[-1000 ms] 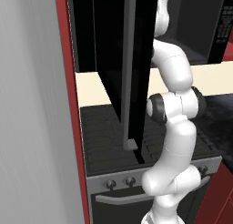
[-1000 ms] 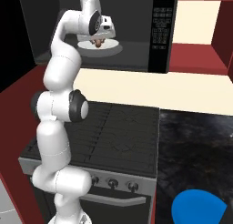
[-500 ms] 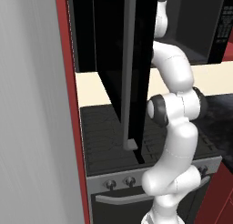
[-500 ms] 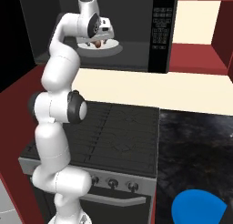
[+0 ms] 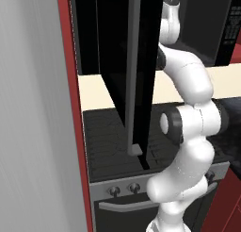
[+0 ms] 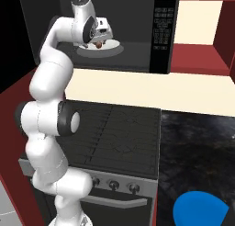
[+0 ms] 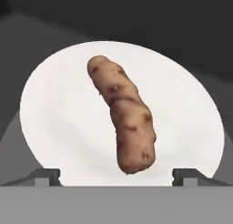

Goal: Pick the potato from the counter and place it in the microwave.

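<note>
- On the far left of the left base view stands a grey wall with a red edge; next to it the microwave door hangs swung wide, tall and black, its grey bar handle running down its face.
- Below the door shows the pale cream wall, and in front of that a black ridged stove with knobs on its front panel.
- Right of the door the white arm rises and reaches into the dark cavity of the microwave.
- From the right base view, the gripper hangs just over the white round plate inside the cavity, with the potato a small brown shape under it.
- Through the hand view the potato is long and narrow, knobbly, light brown with darker spots and pits, pinched slightly at its middle; it lies lengthwise across the plate, one rounded end toward the camera.
- Both fingers show as dark tips at the two bottom corners, spread wide and well clear of the potato, gripping nothing.
- Right of the cavity is the black keypad panel; further right the wall continues, then a red shelf, a dark speckled surface and a blue round thing low in the corner.
</note>
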Controlling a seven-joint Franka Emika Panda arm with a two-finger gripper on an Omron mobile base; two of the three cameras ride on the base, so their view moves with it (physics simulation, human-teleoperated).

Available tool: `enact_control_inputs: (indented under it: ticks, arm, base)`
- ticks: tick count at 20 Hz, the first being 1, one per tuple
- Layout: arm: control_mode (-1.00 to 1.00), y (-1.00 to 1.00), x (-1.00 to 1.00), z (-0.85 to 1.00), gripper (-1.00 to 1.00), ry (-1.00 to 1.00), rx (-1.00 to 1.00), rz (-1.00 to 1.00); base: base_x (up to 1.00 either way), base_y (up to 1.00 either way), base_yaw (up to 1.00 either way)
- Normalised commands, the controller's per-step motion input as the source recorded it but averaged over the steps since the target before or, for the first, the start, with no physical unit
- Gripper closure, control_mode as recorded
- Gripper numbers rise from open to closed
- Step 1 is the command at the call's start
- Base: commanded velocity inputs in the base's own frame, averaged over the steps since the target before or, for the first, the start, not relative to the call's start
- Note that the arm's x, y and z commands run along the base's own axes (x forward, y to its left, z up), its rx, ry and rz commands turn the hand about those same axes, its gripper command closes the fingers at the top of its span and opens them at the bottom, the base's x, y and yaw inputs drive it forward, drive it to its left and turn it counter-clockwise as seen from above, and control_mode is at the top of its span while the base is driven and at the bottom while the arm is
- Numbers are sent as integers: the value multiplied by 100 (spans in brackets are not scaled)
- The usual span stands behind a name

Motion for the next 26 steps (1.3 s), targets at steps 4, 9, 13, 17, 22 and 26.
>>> enact_control_inputs:
  ticks: [4, 9, 13, 17, 22, 26]
  arm:
    - [-100, 0, -75, -27, -100, -43, -1, 0]
    - [-100, -9, -98, 22, -100, -24, 0, -6]
    - [-100, -19, -100, 12, -100, 0, 4, -14]
    - [-100, -3, -100, -3, -100, 1, 8, -19]
    - [-100, 0, -100, -27, -100, 3, 12, -19]
    - [-100, 0, -100, -34, -100, 1, 18, -18]
  base:
    - [0, 0, 0]
    - [0, 0, 0]
    - [0, 0, 0]
    - [0, 0, 0]
    - [0, 0, 0]
    - [0, 0, 0]
